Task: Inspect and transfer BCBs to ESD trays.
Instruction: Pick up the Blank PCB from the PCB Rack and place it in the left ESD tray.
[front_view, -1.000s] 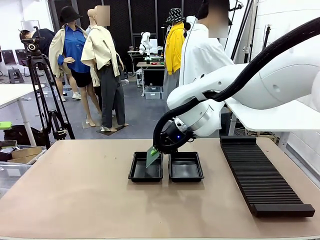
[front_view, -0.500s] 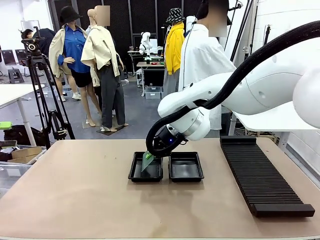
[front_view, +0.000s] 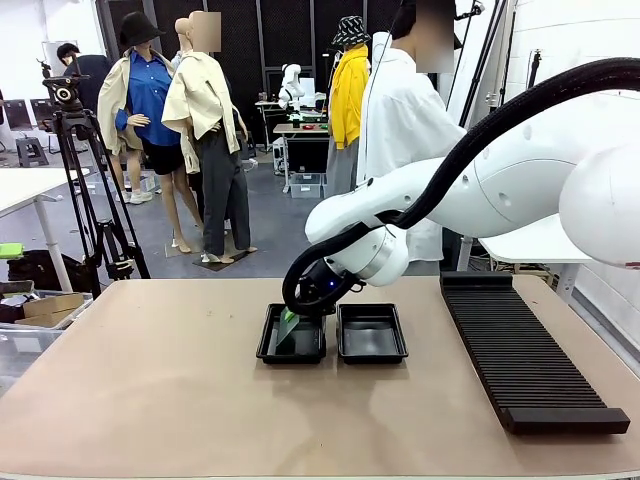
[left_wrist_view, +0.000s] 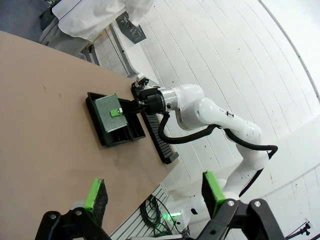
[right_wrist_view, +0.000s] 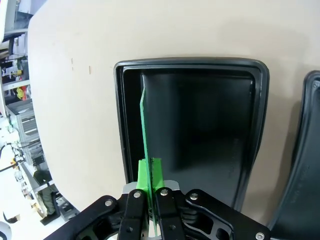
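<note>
A green BCB hangs tilted over the left one of two black ESD trays, low inside its rim. My right gripper is shut on the board's upper edge. In the right wrist view the BCB stands edge-on above the tray's floor, clamped between my right gripper's green pads. The second tray beside it holds nothing. In the left wrist view my left gripper is open, high above the table, far from the trays and the board.
A long black ribbed rack lies along the table's right side. A person in a white coat stands at the far edge behind the trays. A camera tripod stands off the table at the left.
My right arm has swung left and down, carrying the board lower over the left tray. The left gripper stays open.
</note>
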